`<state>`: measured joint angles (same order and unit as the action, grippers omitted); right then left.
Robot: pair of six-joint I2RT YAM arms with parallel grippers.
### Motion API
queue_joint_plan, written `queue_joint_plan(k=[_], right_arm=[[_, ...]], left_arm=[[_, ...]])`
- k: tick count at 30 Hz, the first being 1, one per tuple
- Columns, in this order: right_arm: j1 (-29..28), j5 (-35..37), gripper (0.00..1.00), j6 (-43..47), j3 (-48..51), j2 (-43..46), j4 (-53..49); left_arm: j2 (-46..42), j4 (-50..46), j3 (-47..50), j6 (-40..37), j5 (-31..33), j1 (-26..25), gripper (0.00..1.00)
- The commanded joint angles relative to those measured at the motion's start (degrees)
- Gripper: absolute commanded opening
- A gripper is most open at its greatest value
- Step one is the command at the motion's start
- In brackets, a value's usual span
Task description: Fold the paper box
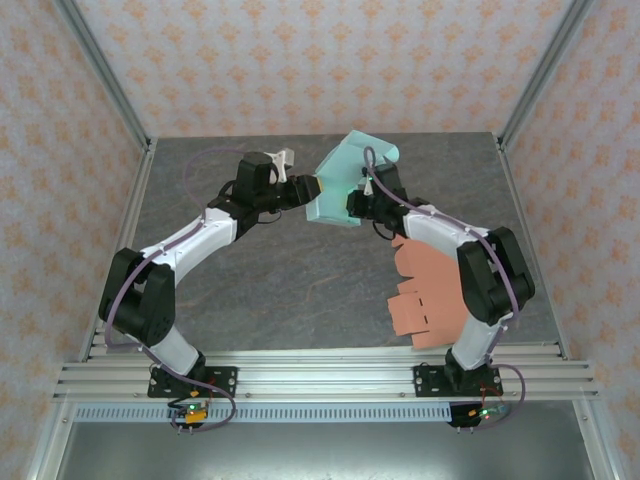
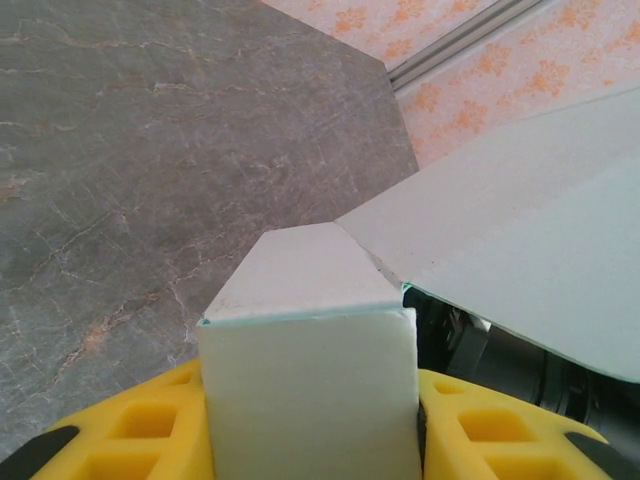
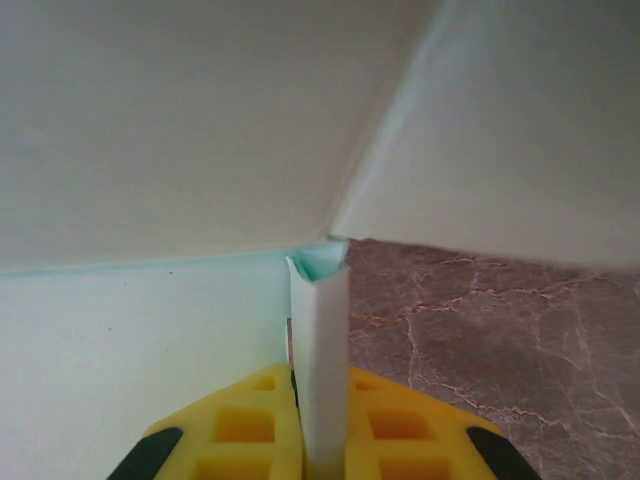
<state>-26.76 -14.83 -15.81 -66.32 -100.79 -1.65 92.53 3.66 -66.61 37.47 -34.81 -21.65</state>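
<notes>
Your left tool (image 2: 310, 430) clamps a broad flap (image 2: 305, 380) of the paper box (image 1: 345, 180) and your right tool (image 3: 322, 435) pinches a thin flap (image 3: 322, 330), steadying it above the bench (image 1: 300, 290), likely for creasing.

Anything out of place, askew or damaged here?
One thing: a flat salmon-pink box blank lies beneath the right arm, near the front edge of the table and partly hidden. The arm could drag it. The mint paper box looks undamaged.
</notes>
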Motion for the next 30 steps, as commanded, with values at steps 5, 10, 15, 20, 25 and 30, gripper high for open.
queue_joint_plan(k=[5,10,15,20,25,30], right_arm=[[-2.52,23.83,0.09,-5.44,4.08,0.42,4.51],[2.31,5.64,0.28,-6.09,9.82,3.54,15.41],[7.61,-8.52,0.45,-5.03,13.82,8.95,20.2],[11.79,-20.6,0.58,-3.63,13.77,12.89,17.7],[13.67,-25.15,0.63,-1.15,12.44,14.54,13.08],[13.67,-25.16,0.54,0.49,10.99,12.85,9.81]], left_arm=[[0.01,4.92,-3.27,2.48,-3.25,-2.77,0.28],[0.8,1.71,-5.51,0.96,-3.0,-2.61,0.28],[0.37,-1.07,-6.18,-1.95,-1.69,-2.6,0.28],[0.52,-2.24,-6.08,-3.04,-1.58,-2.45,0.28],[0.33,-1.66,-5.76,-2.39,-1.72,-2.3,0.28],[0.28,-1.44,-5.76,-2.27,-1.54,-2.32,0.28]])
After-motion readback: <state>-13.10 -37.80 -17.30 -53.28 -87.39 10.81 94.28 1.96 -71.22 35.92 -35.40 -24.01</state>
